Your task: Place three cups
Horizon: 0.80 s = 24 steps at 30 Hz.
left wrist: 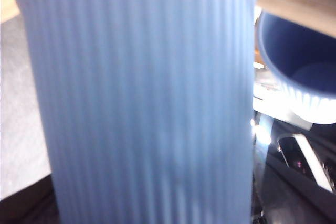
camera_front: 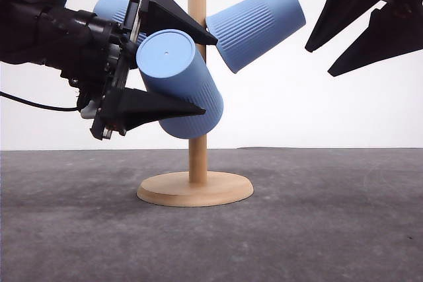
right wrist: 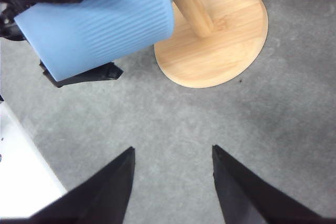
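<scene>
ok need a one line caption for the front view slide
Left gripper holds a ribbed light-blue cup at the wooden cup stand, where two more cups hang; right gripper open above.

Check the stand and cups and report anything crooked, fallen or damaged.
Nothing stands out. The wooden stand is upright on the table. The cups hang tilted on it, one between the left gripper fingers. No damage shows.

Cups [camera_front: 182, 84] and left pincer [camera_front: 201, 70] crowd wooden stand [camera_front: 196, 156] on left; desk [camera_front: 330, 229] open right of base, beneath right pincer [right wrist: 173, 153].
</scene>
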Motion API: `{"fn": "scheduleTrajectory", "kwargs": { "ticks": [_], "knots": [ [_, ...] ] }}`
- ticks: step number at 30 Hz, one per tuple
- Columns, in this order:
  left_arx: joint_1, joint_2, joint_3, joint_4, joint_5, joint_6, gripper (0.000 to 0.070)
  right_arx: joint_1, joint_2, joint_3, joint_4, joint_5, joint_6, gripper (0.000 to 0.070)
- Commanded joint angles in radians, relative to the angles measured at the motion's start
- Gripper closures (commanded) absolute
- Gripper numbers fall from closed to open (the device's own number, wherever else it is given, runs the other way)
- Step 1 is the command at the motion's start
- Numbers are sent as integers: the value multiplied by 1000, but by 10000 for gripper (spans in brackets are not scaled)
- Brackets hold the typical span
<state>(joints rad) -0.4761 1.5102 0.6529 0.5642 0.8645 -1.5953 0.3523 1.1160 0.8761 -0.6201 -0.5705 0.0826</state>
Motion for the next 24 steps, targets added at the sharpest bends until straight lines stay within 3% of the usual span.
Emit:
{"fn": "scheduleTrajectory", "kwargs": {
  "ticks": [1, 11, 24],
  "knots": [
    [-2, -13, 12, 12, 15, 5, 131, 3, 6, 13, 5, 3, -4, 404],
    [-2, -56, 12, -11, 53, 27, 132, 3, 6, 13, 5, 3, -4, 404],
    [-4, -117, 12, -221, 75, 176, 132, 3, 6, 13, -5, 3, -3, 404]
  ]
}}
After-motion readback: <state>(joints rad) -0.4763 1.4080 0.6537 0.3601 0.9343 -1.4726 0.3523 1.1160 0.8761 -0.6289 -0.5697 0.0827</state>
